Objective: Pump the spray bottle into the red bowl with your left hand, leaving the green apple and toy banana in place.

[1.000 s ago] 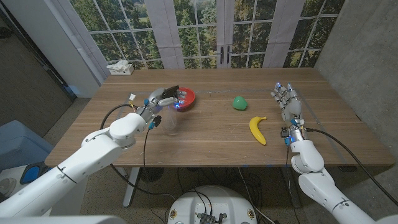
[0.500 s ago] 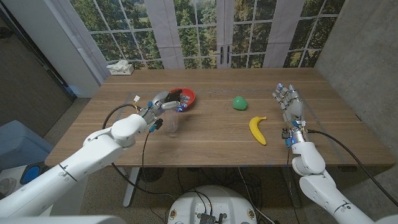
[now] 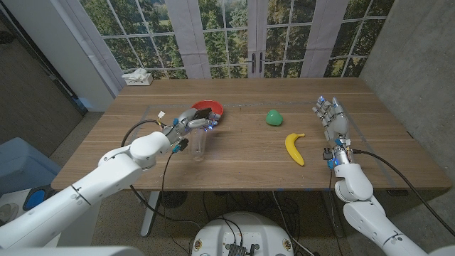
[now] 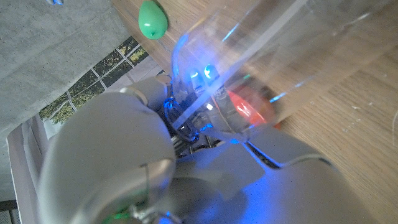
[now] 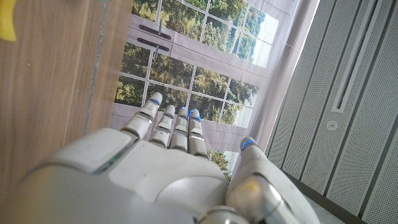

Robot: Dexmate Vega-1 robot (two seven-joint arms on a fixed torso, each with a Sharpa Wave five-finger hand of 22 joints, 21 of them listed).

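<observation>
Looking at the head view, the left robot hand (image 3: 190, 122) has its fingers wrapped over the top of the clear spray bottle (image 3: 198, 144), so it's holding it. The bottle stands upright, long axis vertical, just in front of the red bowl (image 3: 210, 109) on the robot's side. That's the bit that matters: the bowl sits right behind the bottle, away from the robot, so I'd guess the nozzle has to point that way before any pumping. Can't tell from these shots where the nozzle actually faces. In the left wrist view the bottle is a see-through blur with red bowl showing through it.

The green apple (image 3: 273, 117) sits well off to the bowl's right, toy banana (image 3: 294, 148) further right and nearer the robot. Neither is in the spray path. The right robot hand (image 3: 330, 117) is way past the banana, fingers straight and holding nothing, above the surface (image 3: 242, 160).
</observation>
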